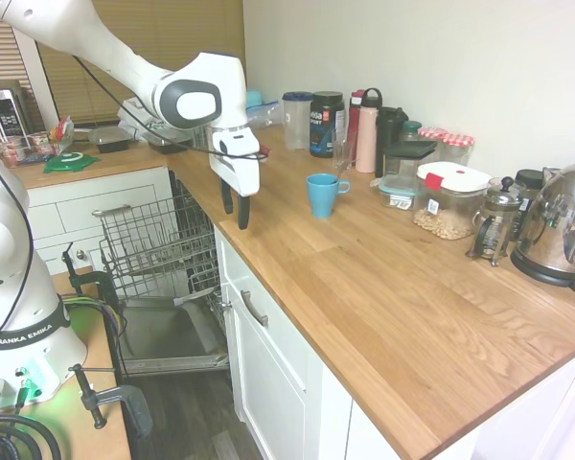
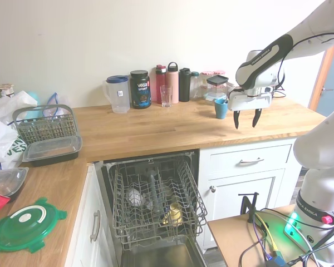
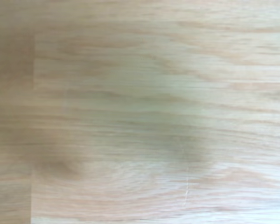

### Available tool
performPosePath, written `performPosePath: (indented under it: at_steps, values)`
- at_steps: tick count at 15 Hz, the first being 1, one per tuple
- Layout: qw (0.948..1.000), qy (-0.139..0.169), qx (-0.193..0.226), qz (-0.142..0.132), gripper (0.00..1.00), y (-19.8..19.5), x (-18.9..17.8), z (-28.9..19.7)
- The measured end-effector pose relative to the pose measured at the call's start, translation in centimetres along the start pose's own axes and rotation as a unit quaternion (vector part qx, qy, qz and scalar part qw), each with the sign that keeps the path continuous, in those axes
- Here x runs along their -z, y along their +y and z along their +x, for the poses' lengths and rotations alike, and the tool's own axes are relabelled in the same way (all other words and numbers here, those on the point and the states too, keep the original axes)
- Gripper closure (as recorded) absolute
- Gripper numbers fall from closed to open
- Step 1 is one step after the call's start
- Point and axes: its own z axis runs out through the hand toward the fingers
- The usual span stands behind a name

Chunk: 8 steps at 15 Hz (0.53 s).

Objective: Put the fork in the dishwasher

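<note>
I cannot see the fork in any view. The dishwasher (image 1: 163,331) stands open under the counter, its door folded down and its grey wire rack (image 2: 153,196) pulled out with a few items in it. My gripper (image 1: 235,204) hangs open just above the wooden countertop (image 1: 383,287), near its front edge and to the left of a blue mug (image 1: 321,195). Nothing shows between its fingers. In the second exterior view the gripper (image 2: 246,119) is to the right of the mug (image 2: 221,108). The wrist view shows only blurred wood (image 3: 140,112).
Bottles and jugs (image 1: 364,129), food jars (image 1: 450,196), a coffee press (image 1: 494,220) and a kettle (image 1: 561,225) line the back wall. A grey cutlery basket (image 2: 44,123) and plastic containers (image 2: 50,149) sit on the side counter. White cupboard fronts (image 1: 268,355) adjoin the dishwasher.
</note>
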Motion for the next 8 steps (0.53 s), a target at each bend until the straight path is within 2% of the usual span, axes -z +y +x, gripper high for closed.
performPosePath:
  at_steps: [2, 3, 5, 8]
  values:
    - [1.0000, -0.005, -0.005, 0.001, 0.00, 0.0, -0.1, 0.0]
    - [0.9998, -0.009, -0.015, 0.010, 0.00, 0.0, 0.1, 0.1]
    - [0.9985, -0.011, -0.034, 0.041, 0.00, 0.1, 0.8, 0.8]
    - [0.9952, 0.011, -0.048, 0.084, 0.00, 0.0, 3.2, 1.6]
